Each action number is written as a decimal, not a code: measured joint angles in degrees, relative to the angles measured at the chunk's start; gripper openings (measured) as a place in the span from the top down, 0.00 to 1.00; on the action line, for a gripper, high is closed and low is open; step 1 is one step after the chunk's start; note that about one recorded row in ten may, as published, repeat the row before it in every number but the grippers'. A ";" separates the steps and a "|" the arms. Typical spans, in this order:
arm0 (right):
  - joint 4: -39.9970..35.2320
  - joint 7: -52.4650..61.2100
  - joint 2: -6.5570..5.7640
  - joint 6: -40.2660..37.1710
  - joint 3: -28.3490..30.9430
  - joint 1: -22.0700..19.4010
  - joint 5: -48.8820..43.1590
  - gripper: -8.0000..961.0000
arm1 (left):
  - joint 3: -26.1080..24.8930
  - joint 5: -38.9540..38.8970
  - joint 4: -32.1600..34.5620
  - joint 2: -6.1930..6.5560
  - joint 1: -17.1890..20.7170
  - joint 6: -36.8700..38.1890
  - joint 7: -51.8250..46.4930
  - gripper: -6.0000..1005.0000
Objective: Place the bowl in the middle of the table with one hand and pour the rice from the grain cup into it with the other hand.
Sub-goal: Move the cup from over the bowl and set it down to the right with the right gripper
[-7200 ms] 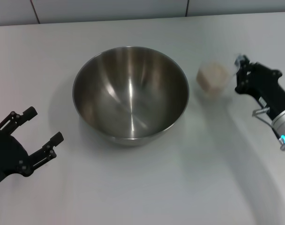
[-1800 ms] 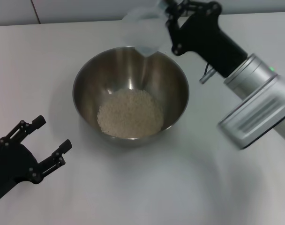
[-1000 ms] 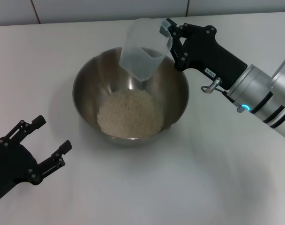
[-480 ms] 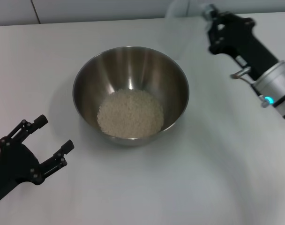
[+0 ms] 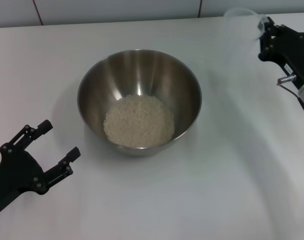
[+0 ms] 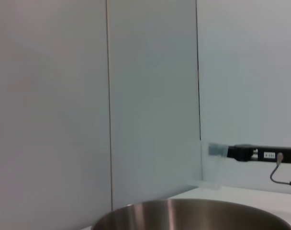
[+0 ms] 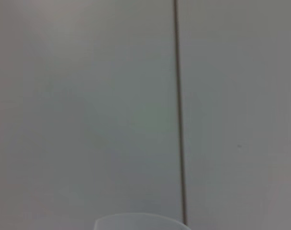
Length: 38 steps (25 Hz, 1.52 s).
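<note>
Head view: the small clear plastic grain cup (image 5: pixel 240 26) stands upright, mouth upward, at the table's far right, gripped at its rim by the right gripper (image 5: pixel 262 31), whose fingers are closed on it; it looks empty. The large round stainless-steel bowl (image 5: pixel 93 79) sits mid-table on the plain white smooth table (image 5: pixel 202 190), holding a pale mound of small white-beige rice (image 5: pixel 138 121). The left gripper (image 5: pixel 48 146) hovers near-left, fingers spread, holding nothing.

Left wrist view: the bowl's thin shiny rim (image 6: pixel 193 206) lies below; beyond it, the upright cup (image 6: pixel 213 165) in the right gripper (image 6: pixel 217 150), against grey wall panels (image 6: pixel 150 96).

Right wrist view: only the cup's curved rim (image 7: pixel 140 221) before the panels (image 7: pixel 88 105).
</note>
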 joint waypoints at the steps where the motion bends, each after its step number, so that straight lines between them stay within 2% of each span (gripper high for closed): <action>1: 0.00 0.00 0.00 0.00 0.00 0.00 0.00 0.98 | 0.00 0.00 0.00 0.00 0.00 0.00 0.00 0.17; 13: -0.56 -0.05 -0.11 1.67 -0.21 -0.09 0.54 0.98 | -0.08 -0.27 0.05 -0.03 -0.62 0.23 -0.01 0.17; 20: -0.08 -2.34 0.13 5.96 -0.70 -0.31 0.06 0.98 | -0.09 -0.29 0.19 -0.01 -0.81 0.63 -0.10 0.17; 26: 1.10 -6.24 0.39 10.10 -0.90 -2.11 -0.07 0.98 | -0.31 -0.33 0.10 0.09 -0.78 1.80 -0.29 0.17; 38: 1.07 -6.22 0.51 10.73 -0.92 -2.76 -0.19 0.98 | -0.21 0.02 -0.09 0.07 -0.44 1.98 -0.20 0.18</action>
